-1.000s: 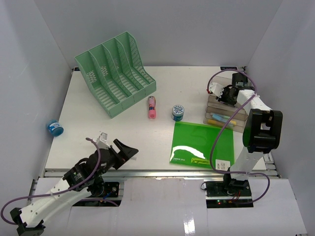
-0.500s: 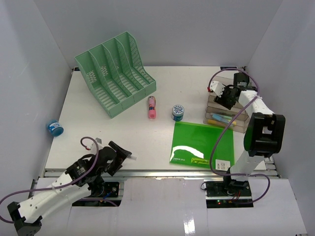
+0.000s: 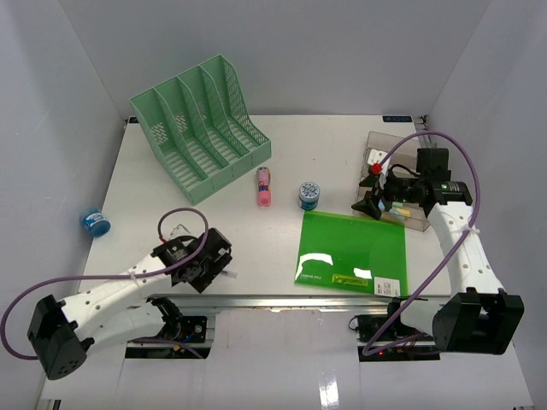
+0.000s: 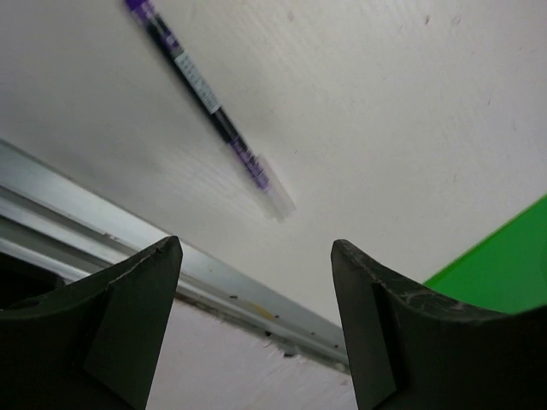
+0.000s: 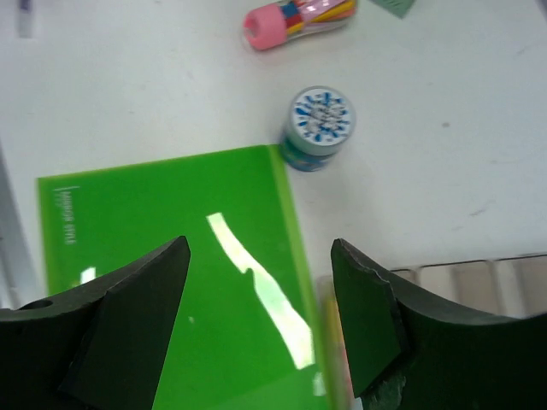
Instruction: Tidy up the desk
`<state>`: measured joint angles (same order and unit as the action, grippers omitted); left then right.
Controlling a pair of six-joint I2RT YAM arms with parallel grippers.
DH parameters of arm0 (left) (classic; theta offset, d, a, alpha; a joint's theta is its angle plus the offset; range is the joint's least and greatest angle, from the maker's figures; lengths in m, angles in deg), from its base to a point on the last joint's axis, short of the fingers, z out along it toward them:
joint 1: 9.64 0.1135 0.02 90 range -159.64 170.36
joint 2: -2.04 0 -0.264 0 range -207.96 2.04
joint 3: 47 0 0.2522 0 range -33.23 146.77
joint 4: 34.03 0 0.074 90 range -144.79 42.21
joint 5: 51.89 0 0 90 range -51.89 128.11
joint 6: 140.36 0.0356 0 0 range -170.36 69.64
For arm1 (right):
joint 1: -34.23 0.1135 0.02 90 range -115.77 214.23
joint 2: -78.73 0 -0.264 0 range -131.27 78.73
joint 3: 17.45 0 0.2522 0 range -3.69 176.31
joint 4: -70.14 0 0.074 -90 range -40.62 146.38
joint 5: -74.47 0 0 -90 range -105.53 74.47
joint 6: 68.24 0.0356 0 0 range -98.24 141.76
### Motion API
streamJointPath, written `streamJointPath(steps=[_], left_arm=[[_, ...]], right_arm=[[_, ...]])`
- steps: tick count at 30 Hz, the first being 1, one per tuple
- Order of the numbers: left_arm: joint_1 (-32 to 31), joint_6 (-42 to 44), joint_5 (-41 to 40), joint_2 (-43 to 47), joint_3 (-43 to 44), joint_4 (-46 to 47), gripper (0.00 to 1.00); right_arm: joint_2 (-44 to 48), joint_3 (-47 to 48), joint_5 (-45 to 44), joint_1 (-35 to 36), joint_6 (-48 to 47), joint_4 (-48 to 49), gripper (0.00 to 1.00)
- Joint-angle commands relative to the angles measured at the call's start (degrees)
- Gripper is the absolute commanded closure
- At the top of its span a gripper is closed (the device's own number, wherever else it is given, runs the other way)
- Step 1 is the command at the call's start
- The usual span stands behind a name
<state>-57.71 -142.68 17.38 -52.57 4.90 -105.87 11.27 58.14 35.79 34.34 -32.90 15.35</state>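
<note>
Here, white table [image 3: 325, 162] filling the booth before both arms, green rack [image 3: 201, 128] far left, folder [image 3: 352, 250] near right, right jaws apart, empty, over the folder, left jaws apart and empty above a pen [image 4: 209, 107] by the rail [image 4: 128, 231].
</note>
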Motion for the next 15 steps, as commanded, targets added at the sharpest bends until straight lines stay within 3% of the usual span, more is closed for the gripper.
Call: streamJointPath(steps=[1, 6, 15], left_arm=[[8.8, 10.3, 6.1, -6.7, 2.9, 6.1, 0.22], [15.2, 13.7, 9.7, -9.3, 1.4, 11.1, 0.38], [17.5, 14.8, 11.3, -18.3, 3.6, 10.8, 0.40]], right_arm=[[2.6, -4.5, 12.0, -0.2, 6.9, 1.4, 0.26], [4.4, -7.7, 14.8, -0.2, 7.5, 1.6, 0.26], [6.4, -10.5, 16.4, -0.2, 7.3, 1.7, 0.26]])
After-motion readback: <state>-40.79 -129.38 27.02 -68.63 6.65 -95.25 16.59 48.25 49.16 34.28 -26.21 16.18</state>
